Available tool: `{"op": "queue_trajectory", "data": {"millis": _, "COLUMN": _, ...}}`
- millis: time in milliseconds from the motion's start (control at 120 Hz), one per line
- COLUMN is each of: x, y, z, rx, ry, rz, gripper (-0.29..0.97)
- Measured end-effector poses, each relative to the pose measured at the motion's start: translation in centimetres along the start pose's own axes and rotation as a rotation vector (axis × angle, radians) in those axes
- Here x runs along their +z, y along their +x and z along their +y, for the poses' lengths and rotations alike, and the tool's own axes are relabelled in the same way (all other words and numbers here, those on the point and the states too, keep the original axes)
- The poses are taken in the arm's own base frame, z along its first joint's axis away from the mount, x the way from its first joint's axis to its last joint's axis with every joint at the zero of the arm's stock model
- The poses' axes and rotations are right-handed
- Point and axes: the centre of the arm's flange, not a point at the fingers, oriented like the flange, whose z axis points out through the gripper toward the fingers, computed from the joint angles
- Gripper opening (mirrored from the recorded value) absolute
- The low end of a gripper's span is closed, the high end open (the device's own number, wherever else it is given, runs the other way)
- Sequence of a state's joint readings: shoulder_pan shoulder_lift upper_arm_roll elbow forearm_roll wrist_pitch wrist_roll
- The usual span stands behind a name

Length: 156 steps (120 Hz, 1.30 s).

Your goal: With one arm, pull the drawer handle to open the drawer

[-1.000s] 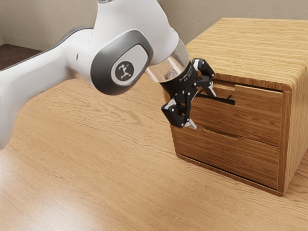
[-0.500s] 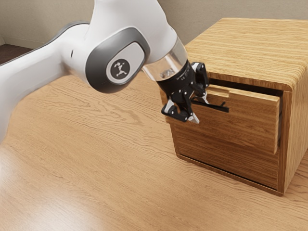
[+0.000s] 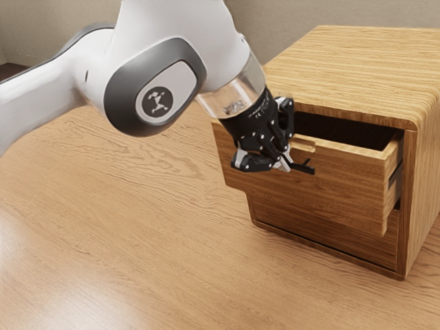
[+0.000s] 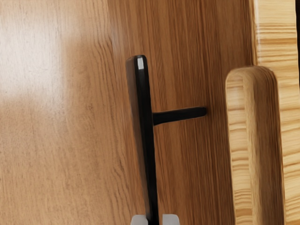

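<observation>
Drawer handle (image 3: pixel 306 167), a thin black bar, sat just right of centre in the exterior view, standing off the front of the upper drawer (image 3: pixel 344 182). That drawer stood partly open, its front well forward of the wooden cabinet (image 3: pixel 364 69), with a dark gap above it and its side panel showing at the exterior view's right. The lower drawer front (image 3: pixel 323 223) lay flush with the cabinet.

The white arm (image 3: pixel 158 75) came in from the upper left of the frame, its big grey-capped joint filling the top centre, and the wrist bent down and toward the exterior view's right. The black gripper (image 3: pixel 280 163) met the drawer front at the bar's end nearer the arm, fingers pressed together on the bar.

From the wrist camera, the bar (image 4: pixel 145 154) ran away from the hand, one short post joining it to the drawer front. Two pale fingertips (image 4: pixel 138 219) pinched the bar from either side. The drawer's rounded top edge (image 4: pixel 253 150) ran alongside the bar.

The cabinet stood on a wood-grain table (image 3: pixel 137 240).
</observation>
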<state>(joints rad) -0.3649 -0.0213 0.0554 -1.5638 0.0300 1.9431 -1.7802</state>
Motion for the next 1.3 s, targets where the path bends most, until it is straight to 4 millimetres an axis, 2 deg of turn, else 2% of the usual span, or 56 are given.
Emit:
{"op": "queue_trajectory", "data": {"millis": 283, "x": -0.6, "y": 0.0, "z": -1.2, "rx": -0.001, "ry": 0.002, "rz": -0.004, "gripper": -0.11}}
{"op": "queue_trajectory", "data": {"millis": 517, "x": -2.1, "y": 0.3, "z": -2.9, "rx": -0.007, "ry": -0.006, "rz": -0.012, "gripper": -0.09}}
{"op": "queue_trajectory", "data": {"millis": 867, "x": -2.4, "y": 0.4, "z": -4.8, "rx": -0.016, "ry": 0.005, "rz": -0.015, "gripper": -0.11}}
{"op": "queue_trajectory", "data": {"millis": 1183, "x": -3.9, "y": 1.6, "z": -6.6, "rx": -0.039, "ry": -0.007, "rz": -0.014, "gripper": -0.11}}
{"op": "queue_trajectory", "data": {"millis": 1300, "x": -4.4, "y": 1.3, "z": -7.6, "rx": -0.036, "ry": -0.010, "rz": -0.017, "gripper": -0.11}}
